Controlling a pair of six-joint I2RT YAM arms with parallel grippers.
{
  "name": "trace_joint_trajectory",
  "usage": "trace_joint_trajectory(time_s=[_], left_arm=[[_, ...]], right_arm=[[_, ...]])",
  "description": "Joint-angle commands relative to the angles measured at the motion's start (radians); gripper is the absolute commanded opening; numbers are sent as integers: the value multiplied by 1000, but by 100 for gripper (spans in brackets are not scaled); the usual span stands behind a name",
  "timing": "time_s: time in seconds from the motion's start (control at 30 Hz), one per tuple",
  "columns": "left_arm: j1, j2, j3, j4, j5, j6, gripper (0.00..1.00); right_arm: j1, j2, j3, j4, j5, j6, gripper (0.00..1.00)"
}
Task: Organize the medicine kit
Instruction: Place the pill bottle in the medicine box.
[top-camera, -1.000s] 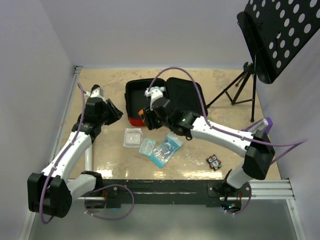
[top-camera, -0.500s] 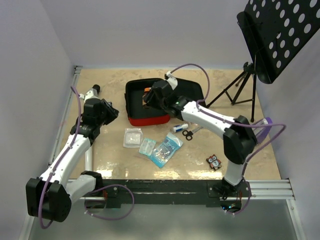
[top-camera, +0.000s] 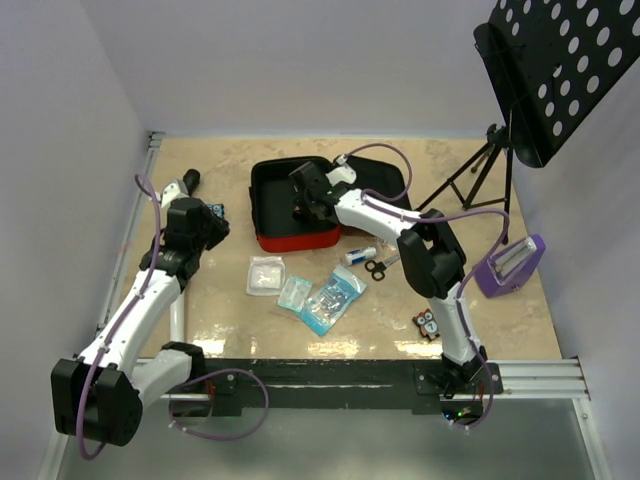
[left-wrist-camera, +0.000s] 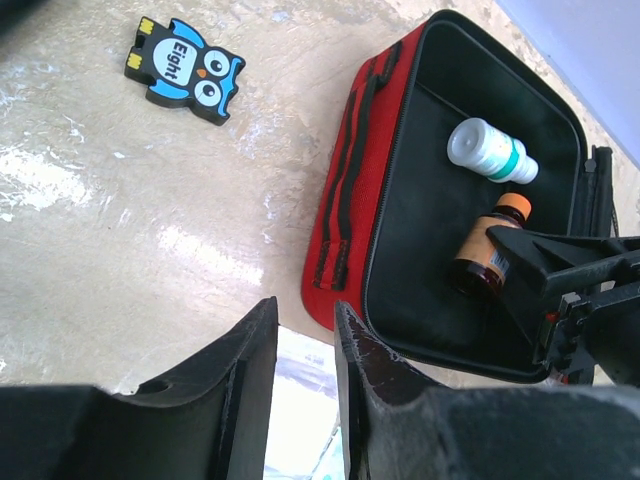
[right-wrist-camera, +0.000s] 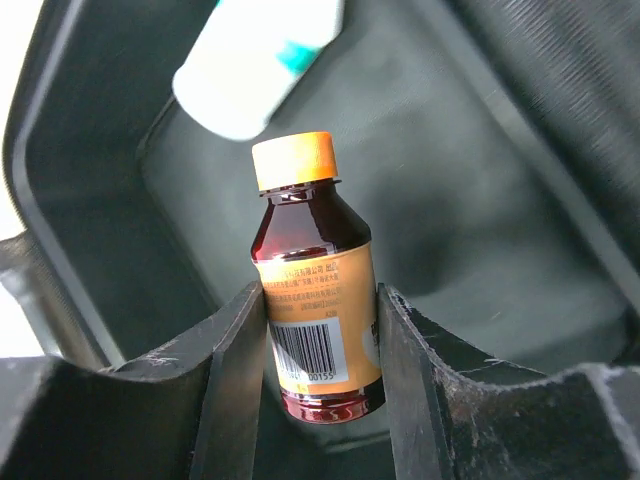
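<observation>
Nearest the bases, an owl tag (top-camera: 430, 323) lay on the surface (top-camera: 225, 325) by the right arm. A bit further out were three clear packets (top-camera: 335, 298), then a tube (top-camera: 360, 255) and scissors (top-camera: 377, 266). Beyond those sat the medicine kit (top-camera: 300, 240), open, red wall toward the arms, lid (top-camera: 375, 180) folded back to the right. The left gripper (left-wrist-camera: 303, 312) hung off the kit's left side, near but not touching, jaws a little apart w/ nothing between. The right gripper (right-wrist-camera: 320, 292) was inside the tray, jaws clamped on an amber bottle (right-wrist-camera: 315, 250) at its label, one finger each side. The bottle's long axis ran along the fingers, orange cap pointing away from the wrist toward a white bottle (right-wrist-camera: 260, 60) lying deeper in. Couldn't tell if its base touched the lining. So the right arm was the one in place, by far the nearer. Judged next move: lower & release, staying clear of the white bottle.
</observation>
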Motion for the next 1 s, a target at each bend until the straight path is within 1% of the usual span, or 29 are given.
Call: trace_joint_trajectory(time_s=[0.0, 0.07, 0.17, 0.3, 0.37, 0.43, 0.53, 0.63, 0.67, 0.73, 0.77, 0.83, 0.87, 0.97], left_arm=[[-2, 9, 18, 23, 0, 16, 33], [-2, 9, 9, 26, 3, 14, 33], [-2, 9, 1, 26, 5, 16, 33], [-2, 12, -4, 29, 11, 19, 33], [-2, 15, -2, 29, 13, 19, 32], [-2, 18, -4, 27, 14, 20, 33], [-2, 12, -4, 23, 11, 30, 33], [-2, 9, -5, 23, 6, 39, 32], [-2, 9, -4, 23, 8, 42, 32], [-2, 12, -4, 26, 11, 43, 32], [-2, 12, -4, 29, 14, 48, 32], [-2, 17, -4, 34, 20, 54, 32], [-2, 23, -7, 35, 23, 54, 31], [-2, 37, -7, 40, 34, 57, 31]], right_arm=[[-23, -28, 30, 17, 36, -18, 39], [-28, -39, 18, 42, 25, -50, 50], [-34, -34, 27, 51, 15, -93, 60], [-37, -27, 36, 62, -10, -157, 70], [-38, -8, 59, 39, -21, -183, 73], [-38, 2, 79, 31, -24, -238, 73], [-35, -7, 107, 46, 11, -433, 70], [-32, -33, 104, 48, 77, -606, 61], [-29, -51, 84, 58, 88, -674, 55], [-22, -97, 29, 100, 91, -792, 48], [-15, -119, -20, 147, 47, -884, 46], [-2, -146, -50, 149, 6, -966, 47], [4, -146, -50, 131, -13, -1002, 50], [44, -131, -20, 51, 7, -1075, 58]])
